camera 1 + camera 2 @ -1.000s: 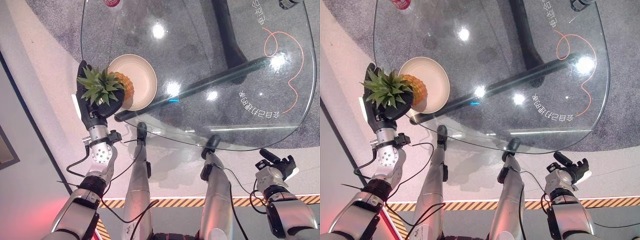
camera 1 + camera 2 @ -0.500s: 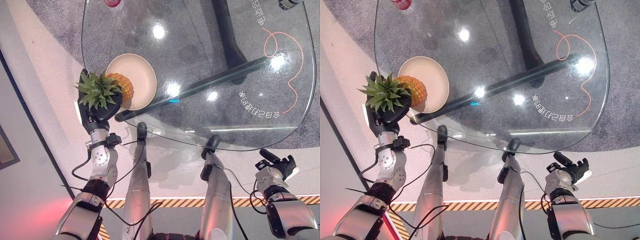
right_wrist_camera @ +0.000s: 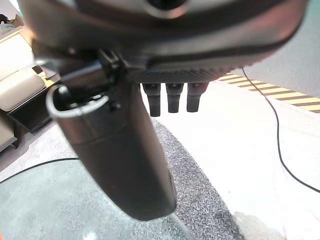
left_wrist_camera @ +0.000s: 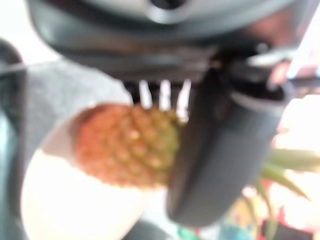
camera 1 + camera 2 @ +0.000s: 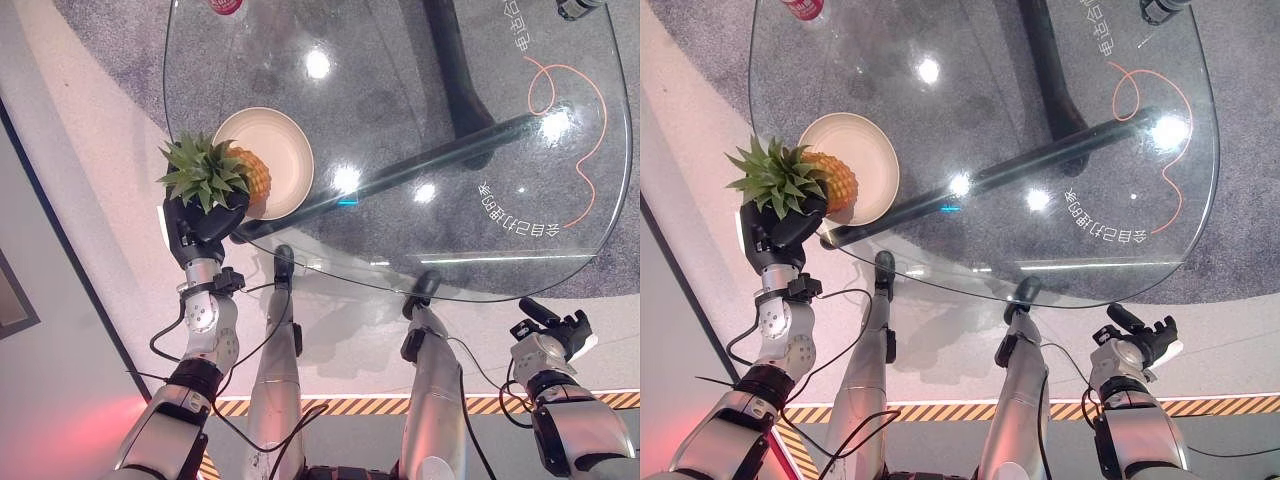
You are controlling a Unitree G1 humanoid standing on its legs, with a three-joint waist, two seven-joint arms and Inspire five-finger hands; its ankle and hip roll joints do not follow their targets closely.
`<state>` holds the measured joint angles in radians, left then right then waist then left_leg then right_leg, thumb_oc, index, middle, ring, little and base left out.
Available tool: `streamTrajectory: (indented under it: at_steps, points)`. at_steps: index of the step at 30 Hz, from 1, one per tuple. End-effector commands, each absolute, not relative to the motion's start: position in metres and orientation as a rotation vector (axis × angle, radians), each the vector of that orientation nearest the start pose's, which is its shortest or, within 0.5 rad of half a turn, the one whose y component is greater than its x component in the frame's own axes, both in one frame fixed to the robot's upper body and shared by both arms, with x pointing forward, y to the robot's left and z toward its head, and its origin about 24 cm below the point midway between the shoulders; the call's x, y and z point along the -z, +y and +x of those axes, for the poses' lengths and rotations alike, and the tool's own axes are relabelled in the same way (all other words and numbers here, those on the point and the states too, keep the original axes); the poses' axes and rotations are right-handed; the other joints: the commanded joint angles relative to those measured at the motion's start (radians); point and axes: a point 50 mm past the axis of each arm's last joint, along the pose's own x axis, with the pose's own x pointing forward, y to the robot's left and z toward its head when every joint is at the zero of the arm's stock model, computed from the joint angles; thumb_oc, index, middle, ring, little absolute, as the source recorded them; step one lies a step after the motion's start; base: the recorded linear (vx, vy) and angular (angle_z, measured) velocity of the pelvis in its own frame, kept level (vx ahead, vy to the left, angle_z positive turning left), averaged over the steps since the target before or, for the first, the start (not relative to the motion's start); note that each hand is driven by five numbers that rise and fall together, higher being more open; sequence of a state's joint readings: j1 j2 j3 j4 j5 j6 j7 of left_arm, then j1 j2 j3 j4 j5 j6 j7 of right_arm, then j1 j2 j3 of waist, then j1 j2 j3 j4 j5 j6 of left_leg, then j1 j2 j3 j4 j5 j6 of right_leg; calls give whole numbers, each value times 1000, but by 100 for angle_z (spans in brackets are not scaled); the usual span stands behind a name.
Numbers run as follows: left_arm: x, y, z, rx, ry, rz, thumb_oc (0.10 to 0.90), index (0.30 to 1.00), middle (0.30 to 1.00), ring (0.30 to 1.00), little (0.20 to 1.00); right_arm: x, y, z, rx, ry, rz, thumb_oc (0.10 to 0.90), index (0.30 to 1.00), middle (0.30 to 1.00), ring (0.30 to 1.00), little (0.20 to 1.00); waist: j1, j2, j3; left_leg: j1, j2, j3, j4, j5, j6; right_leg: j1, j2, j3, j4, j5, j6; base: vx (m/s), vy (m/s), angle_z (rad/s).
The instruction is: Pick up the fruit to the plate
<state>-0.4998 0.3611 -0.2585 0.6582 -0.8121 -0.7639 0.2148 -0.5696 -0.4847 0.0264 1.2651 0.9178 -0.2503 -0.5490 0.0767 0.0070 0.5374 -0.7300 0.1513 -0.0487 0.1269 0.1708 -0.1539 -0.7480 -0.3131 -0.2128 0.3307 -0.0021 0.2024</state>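
A pineapple (image 5: 250,174) with a green crown (image 5: 205,172) lies tilted in my left hand (image 5: 200,228), whose fingers curl round it. Its orange body hangs over the near-left rim of a cream plate (image 5: 285,145) on the glass table (image 5: 450,230); whether it touches the plate I cannot tell. In the left wrist view the pineapple (image 4: 125,145) sits above the plate (image 4: 75,200), beside my thumb (image 4: 220,150). My right hand (image 5: 555,335) hangs idle below the table's near edge at the lower right, fingers straight and holding nothing.
A red can (image 5: 222,5) stands at the table's far-left edge. A dark table frame bar (image 5: 400,172) runs under the glass. An orange line printed on the glass loops at the far right, beside a dark object (image 5: 580,8).
My left hand has turned under the pineapple and drawn slightly back toward me. The crown has swung a little more upright. The right hand has not moved.
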Motion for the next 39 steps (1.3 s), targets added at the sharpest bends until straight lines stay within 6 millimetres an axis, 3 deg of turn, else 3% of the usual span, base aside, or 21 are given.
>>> streamTrajectory:
  at_steps: [1, 24, 39]
  points:
    - [-130, 224, 323, -313, -671, -365, 800, 900, 900, 900, 900, 0, -362, 259, 1189, 303, 280, 800, 900, 900, 900, 900, 7, -8, -17, -14, -39, -1, 72, -93, 38, 5, 62, -14, -46, 83, -18, 0, 0, 0]
    - [-132, 221, 318, -303, -687, -285, 800, 900, 900, 900, 900, -2, -365, 257, 1199, 290, 282, 800, 900, 900, 900, 900, 19, 3, -17, -10, -41, -6, 66, -88, 36, 11, 55, -26, -42, 77, -19, 0, 0, 0]
    - [-123, 220, 311, -296, -670, -276, 800, 900, 900, 900, 900, 1, -368, 252, 1215, 293, 286, 800, 900, 900, 900, 900, 32, 13, -17, -1, -43, -15, 67, -89, 37, 21, 50, -34, -31, 68, -21, 0, 0, 0]
